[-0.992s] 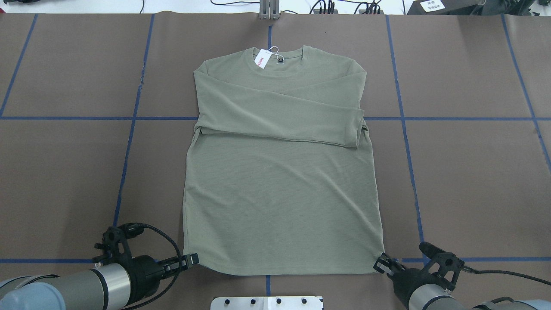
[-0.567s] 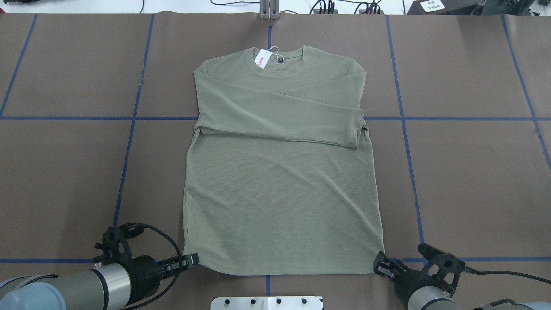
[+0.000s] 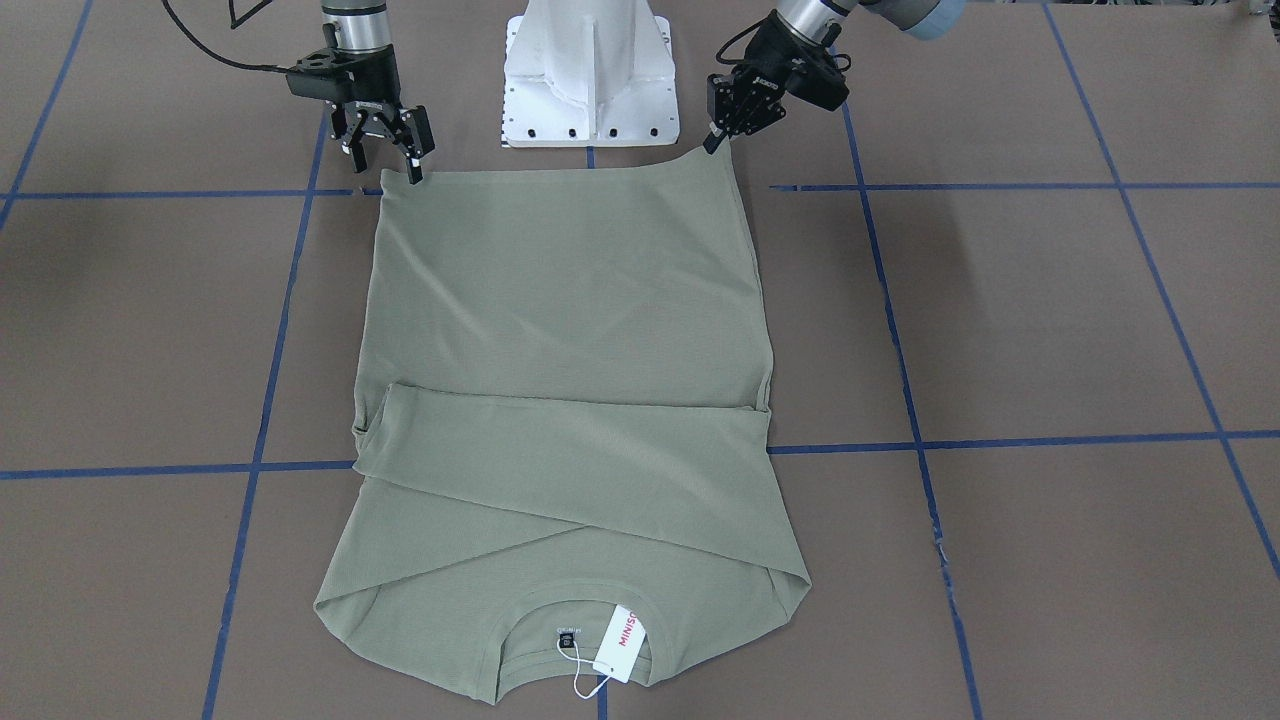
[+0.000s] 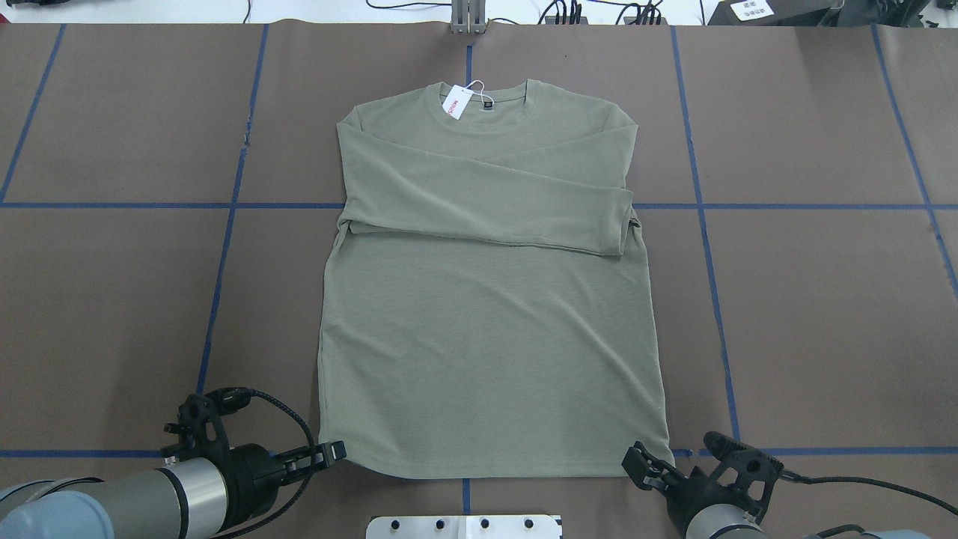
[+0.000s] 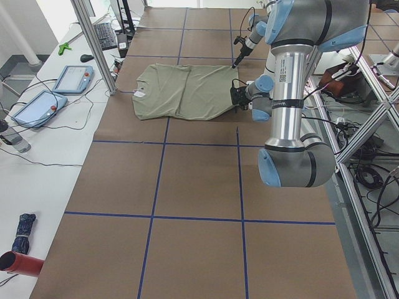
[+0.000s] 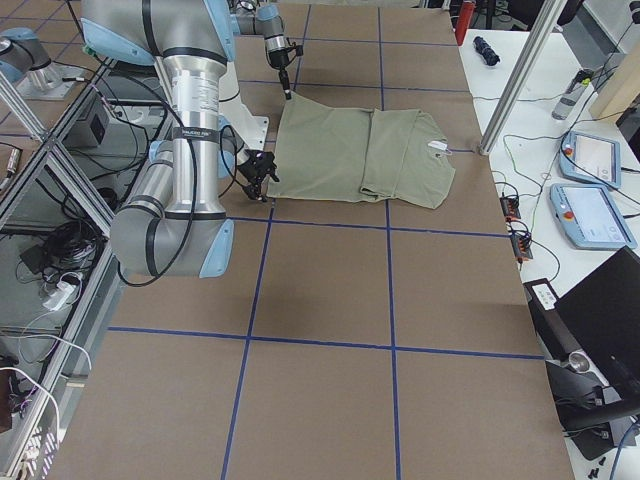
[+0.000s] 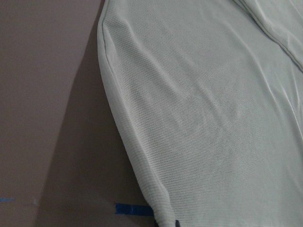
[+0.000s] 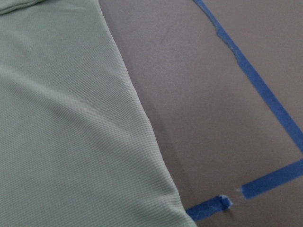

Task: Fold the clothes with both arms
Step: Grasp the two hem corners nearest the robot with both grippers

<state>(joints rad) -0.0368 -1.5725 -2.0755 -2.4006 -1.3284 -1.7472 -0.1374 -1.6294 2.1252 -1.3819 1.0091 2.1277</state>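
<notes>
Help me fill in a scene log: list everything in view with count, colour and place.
shirt: one, olive green, flat at table centre, sleeves folded across the chest
hang tag: one, white with red lettering, at the collar
table: one, brown cover, under everything
tape lines: several, blue, a grid over the table
pedestal base: one, white, at the robot's table edge
tablets: two, blue-grey, on the white bench beyond the collar end
left gripper: one, black, jaws closed on the shirt's hem corner
right gripper: one, black, jaws open at the other hem corner
</notes>
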